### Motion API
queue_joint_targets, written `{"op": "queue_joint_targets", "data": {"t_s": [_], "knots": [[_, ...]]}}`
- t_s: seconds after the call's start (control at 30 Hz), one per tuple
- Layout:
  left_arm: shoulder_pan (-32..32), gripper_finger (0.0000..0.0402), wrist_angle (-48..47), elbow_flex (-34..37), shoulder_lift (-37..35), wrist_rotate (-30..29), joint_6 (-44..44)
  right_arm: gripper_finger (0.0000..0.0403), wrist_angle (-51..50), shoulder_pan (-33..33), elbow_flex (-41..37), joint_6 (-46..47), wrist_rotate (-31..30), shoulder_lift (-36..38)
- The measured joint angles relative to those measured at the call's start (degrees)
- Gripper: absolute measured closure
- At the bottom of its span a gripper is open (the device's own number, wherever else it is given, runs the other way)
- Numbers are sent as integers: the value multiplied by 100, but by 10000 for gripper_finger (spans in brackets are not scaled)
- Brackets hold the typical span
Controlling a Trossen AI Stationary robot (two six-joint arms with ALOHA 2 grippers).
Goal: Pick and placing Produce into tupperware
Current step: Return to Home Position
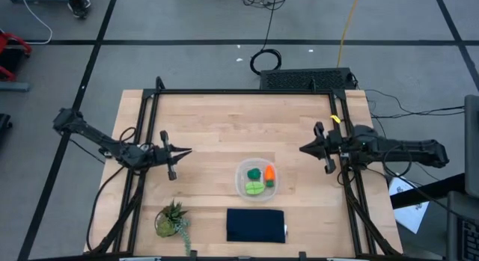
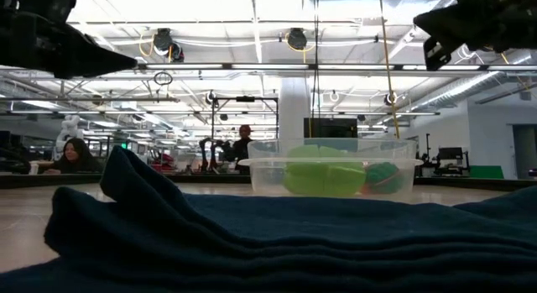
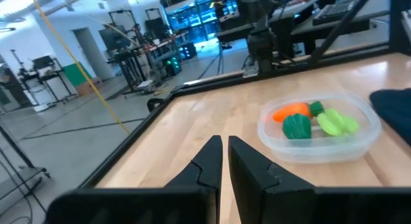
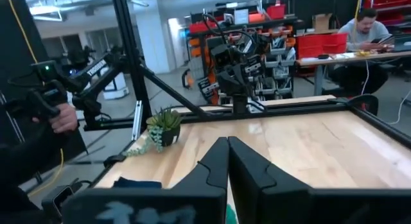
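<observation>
The clear tupperware [image 1: 256, 179] stands on the table's middle, also in the left wrist view [image 3: 318, 128] and the low view [image 2: 333, 167]. Inside it lie the orange carrot [image 1: 269, 173], the light green leafy piece [image 1: 254, 188] and the dark green round piece [image 1: 254, 173]. My left gripper [image 1: 187, 152] hovers left of the container, fingers shut [image 3: 225, 153], holding nothing. My right gripper [image 1: 302, 149] hovers up and to the right of the container, fingers shut [image 4: 227, 153], holding nothing.
A dark navy folded cloth [image 1: 256, 225] lies near the table's near edge, filling the low view's foreground [image 2: 268, 234]. A spiky green potted plant [image 1: 171, 218] stands at the near left. A black frame [image 1: 247, 93] borders the table. People show in the room beyond.
</observation>
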State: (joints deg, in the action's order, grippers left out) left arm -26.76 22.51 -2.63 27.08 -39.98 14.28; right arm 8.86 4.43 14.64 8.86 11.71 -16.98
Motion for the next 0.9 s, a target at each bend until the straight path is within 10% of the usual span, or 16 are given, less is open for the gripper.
{"op": "queue_joint_targets", "data": {"t_s": [0.9], "knots": [[1337,371,-1187,-2,-1224,1646,402,403,-410,-2,-534,9,37,1226]]}}
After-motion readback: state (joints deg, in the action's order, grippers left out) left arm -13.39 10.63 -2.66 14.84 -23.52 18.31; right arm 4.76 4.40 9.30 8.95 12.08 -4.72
